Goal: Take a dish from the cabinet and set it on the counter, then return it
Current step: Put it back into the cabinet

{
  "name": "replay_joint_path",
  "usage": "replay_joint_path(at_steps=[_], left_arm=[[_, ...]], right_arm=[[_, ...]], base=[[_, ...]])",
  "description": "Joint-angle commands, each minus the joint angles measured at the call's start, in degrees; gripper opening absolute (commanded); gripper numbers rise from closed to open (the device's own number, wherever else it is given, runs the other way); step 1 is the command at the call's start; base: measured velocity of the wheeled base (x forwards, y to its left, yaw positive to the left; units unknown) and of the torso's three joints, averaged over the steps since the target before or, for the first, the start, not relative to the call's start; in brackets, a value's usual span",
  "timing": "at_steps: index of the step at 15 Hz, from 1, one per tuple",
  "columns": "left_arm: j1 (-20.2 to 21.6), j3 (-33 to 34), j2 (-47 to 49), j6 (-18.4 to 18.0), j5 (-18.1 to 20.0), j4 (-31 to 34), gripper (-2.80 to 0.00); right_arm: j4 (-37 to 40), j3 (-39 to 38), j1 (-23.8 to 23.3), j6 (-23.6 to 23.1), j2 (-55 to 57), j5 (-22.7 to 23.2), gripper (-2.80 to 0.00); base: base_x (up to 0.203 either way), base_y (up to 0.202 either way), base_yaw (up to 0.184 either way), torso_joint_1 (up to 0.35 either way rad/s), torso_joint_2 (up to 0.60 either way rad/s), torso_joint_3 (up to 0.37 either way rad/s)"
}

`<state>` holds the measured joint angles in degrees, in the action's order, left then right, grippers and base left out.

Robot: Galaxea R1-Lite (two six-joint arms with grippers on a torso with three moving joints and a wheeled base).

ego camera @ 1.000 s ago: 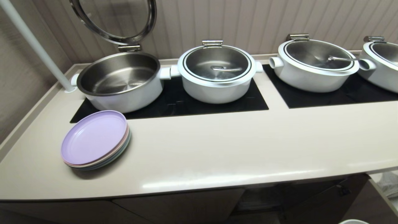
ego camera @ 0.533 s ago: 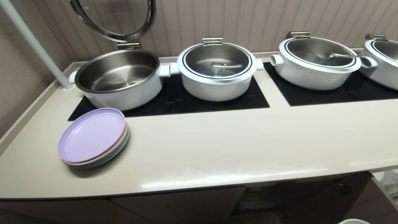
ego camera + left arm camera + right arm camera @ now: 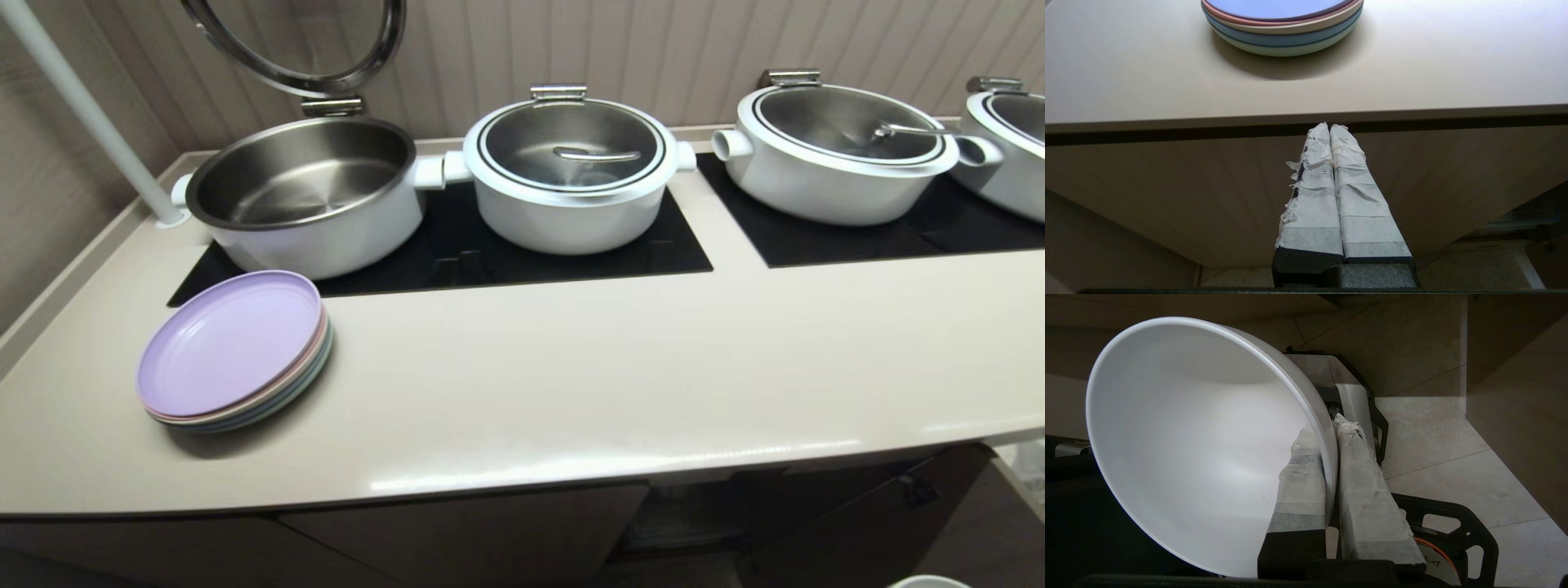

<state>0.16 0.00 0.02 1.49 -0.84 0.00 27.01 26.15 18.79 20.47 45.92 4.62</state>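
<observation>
One dish (image 3: 1188, 449) pinched by right fingers (image 3: 1298, 486); left fingers (image 3: 1314, 179) closed; four pots (image 3: 563, 175)

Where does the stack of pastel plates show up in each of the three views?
Head view: stack of pastel plates lies on the counter, left side, before the open pot.
Left wrist view: same stack at the top edge, above the shut left gripper.
Right wrist view: not in it.
Shared landmark: the counter's front edge.

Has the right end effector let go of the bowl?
No, the right end effector is shut on the white bowl's rim, one finger inside and one outside.
</observation>
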Motion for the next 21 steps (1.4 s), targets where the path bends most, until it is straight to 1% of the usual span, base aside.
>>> replay_joint_path(at_steps=[1,13,16,21], left_arm=[[0.02,0.0,-0.02,0.09,-0.04,0.0,-2.8],[0.02,0.0,-0.02,0.01,-0.04,-0.09,-2.8],[0.02,0.0,-0.02,0.01,-0.04,-0.08,-2.8],[0.02,0.0,-0.02,0.01,-0.04,0.0,-2.8]], right_arm=[[0.14,-0.05,0.02,0.1,0.22,0.04,-2.8],[0.23,-0.31,0.73,0.36,0.57,0.04,-2.8],[0.14,-0.13,0.73,1.5,0.75,-0.05,-2.8],[0.06,-0.15,0.73,1.67,1.33,-0.05,-2.8]], base=[[0.0,0.0,0.0,-0.144,0.3,0.154],[0.0,0.0,0.0,-0.148,0.31,0.164],[0.0,0.0,0.0,-0.156,0.34,0.183],[0.0,0.0,0.0,-0.178,0.38,0.201]])
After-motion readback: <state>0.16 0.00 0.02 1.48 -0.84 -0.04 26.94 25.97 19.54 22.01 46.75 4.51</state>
